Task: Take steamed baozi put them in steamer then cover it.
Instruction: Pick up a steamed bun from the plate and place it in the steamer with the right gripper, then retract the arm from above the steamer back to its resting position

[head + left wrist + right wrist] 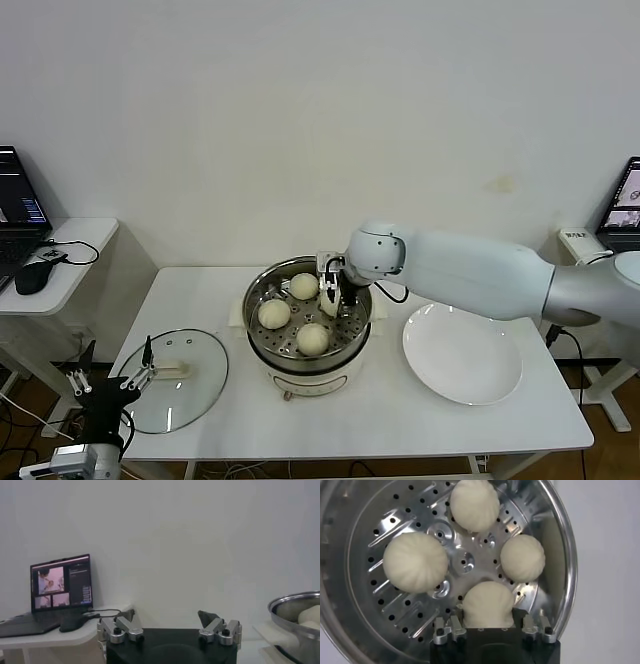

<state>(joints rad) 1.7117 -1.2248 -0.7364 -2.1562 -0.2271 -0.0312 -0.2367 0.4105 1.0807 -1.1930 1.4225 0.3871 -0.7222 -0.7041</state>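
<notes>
The steamer (249, 318) stands mid-table with four steamed baozi on its perforated tray (400, 611). In the head view three baozi (274, 313) (304, 286) (313, 339) lie clear of the arm; the fourth (328, 302) is half hidden by my right gripper (343, 297). The right wrist view shows that bun (487, 604) resting on the tray between the right gripper's (491, 622) spread fingers, which stand just off its sides. The cover (175, 380) lies flat at the table's left end. My left gripper (110, 385) (169, 622) is open and empty beside the cover.
An empty white plate (462, 355) lies to the right of the steamer. A side table on the left carries a laptop (62, 587) and a mouse (32, 275). The steamer's rim (295, 602) shows in the left wrist view.
</notes>
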